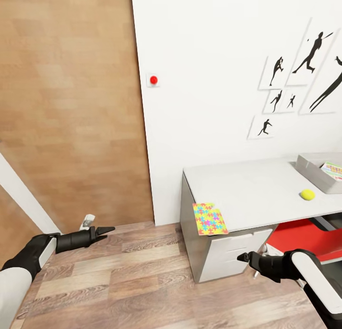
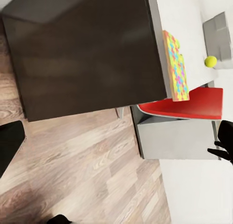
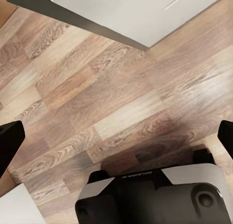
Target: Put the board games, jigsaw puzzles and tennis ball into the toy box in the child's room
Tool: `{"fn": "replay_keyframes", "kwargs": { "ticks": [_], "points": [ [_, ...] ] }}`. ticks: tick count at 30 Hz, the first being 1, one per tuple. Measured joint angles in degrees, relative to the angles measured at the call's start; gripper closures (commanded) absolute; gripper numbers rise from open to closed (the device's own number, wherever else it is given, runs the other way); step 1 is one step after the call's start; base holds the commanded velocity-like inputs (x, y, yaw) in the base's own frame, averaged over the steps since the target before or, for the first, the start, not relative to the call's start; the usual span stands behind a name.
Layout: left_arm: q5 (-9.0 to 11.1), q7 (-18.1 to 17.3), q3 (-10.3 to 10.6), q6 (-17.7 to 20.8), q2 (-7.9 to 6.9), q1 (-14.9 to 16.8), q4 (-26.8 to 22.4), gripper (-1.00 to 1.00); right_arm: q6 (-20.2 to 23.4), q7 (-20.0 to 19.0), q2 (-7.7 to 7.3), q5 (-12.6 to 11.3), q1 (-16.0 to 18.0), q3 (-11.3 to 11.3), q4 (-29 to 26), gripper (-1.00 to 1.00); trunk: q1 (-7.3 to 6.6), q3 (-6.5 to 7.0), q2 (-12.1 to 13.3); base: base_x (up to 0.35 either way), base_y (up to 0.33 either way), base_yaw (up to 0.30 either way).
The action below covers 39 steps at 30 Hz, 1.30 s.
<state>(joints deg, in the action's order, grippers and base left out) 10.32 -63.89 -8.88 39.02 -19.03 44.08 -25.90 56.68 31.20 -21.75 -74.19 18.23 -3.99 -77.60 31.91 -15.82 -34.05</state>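
Note:
The white-topped table [image 1: 256, 186] stands against the wall at the right of the head view. A jigsaw puzzle [image 1: 209, 218] [image 2: 176, 66] lies on its front left corner and overhangs the edge. The tennis ball [image 1: 307, 194] [image 2: 210, 61] rests further right, just in front of the grey toy box [image 1: 311, 169] [image 2: 218, 35]. A flat colourful printed piece [image 1: 332, 169] lies inside the box. My left gripper [image 1: 107, 231] hovers over the floor well left of the table. My right gripper [image 1: 243, 257] hangs low in front of the drawer unit [image 1: 228, 255], fingers [image 3: 9, 149] spread wide. Both are open and hold nothing.
A red seat [image 1: 304, 236] [image 2: 189, 105] is tucked under the table beside the drawers. A wood-panelled door [image 1: 71, 105] fills the left. A red button [image 1: 153, 80] sits on the white wall, with black athlete pictures [image 1: 304, 77] above the table. Open plank floor [image 1: 133, 281] lies ahead.

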Motion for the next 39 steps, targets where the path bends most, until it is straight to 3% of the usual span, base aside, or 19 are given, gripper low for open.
{"fn": "replay_keyframes", "kwargs": {
  "ticks": [22, 24, 26, 28, 30, 34, 36, 39],
  "points": [
    [-0.1, -0.7, 0.3, -0.9, -0.71, 0.0, 0.0, -1.00, 3.3, -0.1, -0.87, -0.4, 0.0, 0.3, -0.2, -1.00, 4.84, -3.96, -8.8, 0.000, 0.000, 0.000],
    [-0.1, -0.8, 0.3, -0.9, -0.73, 0.0, 0.0, -1.00, 3.3, -0.1, -1.72, -0.6, 0.0, 0.3, -0.8, -1.00, 5.28, -4.32, -9.6, 0.000, 0.000, 0.000],
    [-0.1, -0.8, 0.3, -0.9, -0.74, 0.0, 0.0, -1.00, 3.3, -0.2, -3.46, -1.0, 0.0, 0.2, -1.4, -1.00, 5.72, -4.68, -10.5, 0.000, 0.000, 0.000],
    [-0.1, -0.8, 0.3, -0.9, -0.79, 0.0, -0.1, -1.00, 3.3, -0.4, -6.41, -1.9, -0.1, 0.0, -2.9, -1.00, 6.16, -5.04, -11.3, 0.000, 0.000, 0.000],
    [-0.1, -0.8, 0.3, -0.9, -0.85, 0.0, -0.1, -1.00, 3.3, -0.7, -7.83, -3.1, -0.6, 0.0, -3.7, -1.00, 6.60, -5.40, -12.1, 0.000, 0.000, 0.000],
    [-0.1, -0.9, 0.3, -0.8, -1.27, 0.0, -0.2, -1.00, 3.3, -3.6, -11.52, -8.5, -3.7, 0.2, -5.2, -1.00, 7.48, -6.12, -13.7, 0.000, 0.000, 0.000],
    [-0.1, -0.9, 0.3, -0.8, -1.57, 0.0, -0.2, -1.00, 3.3, -7.0, -13.88, -11.3, -5.2, 0.2, -5.5, -1.00, 7.91, -6.48, -14.5, 0.000, 0.000, 0.000],
    [-0.1, -0.9, 0.3, -0.8, -1.69, 0.0, -0.2, -1.00, 3.3, -10.2, -15.31, -12.4, -5.8, 0.2, -5.4, -1.00, 8.58, -7.02, -15.7, 0.000, 0.000, 0.000]
  ]
}}
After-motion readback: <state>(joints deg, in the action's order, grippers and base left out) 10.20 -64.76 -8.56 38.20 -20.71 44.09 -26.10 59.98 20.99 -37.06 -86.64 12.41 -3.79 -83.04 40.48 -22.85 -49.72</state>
